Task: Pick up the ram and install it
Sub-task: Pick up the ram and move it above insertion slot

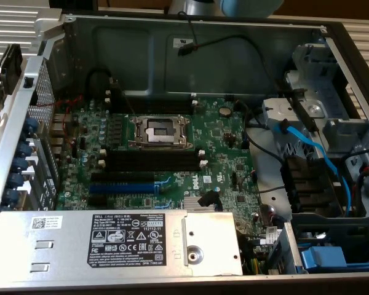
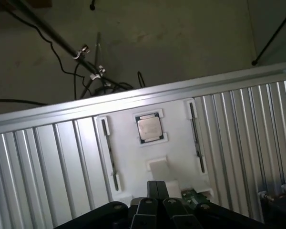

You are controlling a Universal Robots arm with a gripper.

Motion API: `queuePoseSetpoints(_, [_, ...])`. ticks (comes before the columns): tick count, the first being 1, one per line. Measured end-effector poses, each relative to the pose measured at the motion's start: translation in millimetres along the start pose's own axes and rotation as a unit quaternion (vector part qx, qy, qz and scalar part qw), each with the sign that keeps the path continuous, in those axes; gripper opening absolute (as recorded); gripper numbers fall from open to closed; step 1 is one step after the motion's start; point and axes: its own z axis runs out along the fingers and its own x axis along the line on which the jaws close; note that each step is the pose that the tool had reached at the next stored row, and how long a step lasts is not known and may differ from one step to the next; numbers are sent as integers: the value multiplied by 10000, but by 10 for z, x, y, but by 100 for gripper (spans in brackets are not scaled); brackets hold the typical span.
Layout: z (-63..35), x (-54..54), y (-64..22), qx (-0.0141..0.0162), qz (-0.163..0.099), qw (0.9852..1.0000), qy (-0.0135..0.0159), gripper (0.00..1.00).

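In the wrist view my gripper point(image 2: 157, 187) is shut, its two dark fingers point(image 2: 152, 191) pressed together with nothing visible between them. It hangs over a white holder plate point(image 2: 174, 157) on a ribbed metal table. A small piece of green circuit board point(image 2: 194, 195), possibly an end of the ram, shows close beside the gripper body; I cannot tell whether it touches. In the exterior view the open computer case holds the green motherboard point(image 1: 221, 147) with long black memory slots point(image 1: 175, 161) standing bare beside the open CPU socket point(image 1: 160, 131).
A loose CPU chip point(image 2: 148, 128) and two narrow ram sticks sit in the white plate. In the case are a blue expansion slot point(image 1: 124, 186), the grey power supply point(image 1: 111, 243), blue cables point(image 1: 313, 153) and the drive cage at the exterior view's right.
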Motion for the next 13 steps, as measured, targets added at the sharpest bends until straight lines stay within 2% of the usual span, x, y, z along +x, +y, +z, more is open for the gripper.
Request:
queuePoseSetpoints(3, [2, 0, 1, -146, -120, 9998, 27, 10])
queuePoseSetpoints(4, [3, 0, 2, -169, -149, 9997, 32, 10])
queuePoseSetpoints(10, [3, 3, 14, -171, -163, 9997, 32, 10])
queuePoseSetpoints(13, [6, 3, 16, -181, -420, 9989, 35, 10])
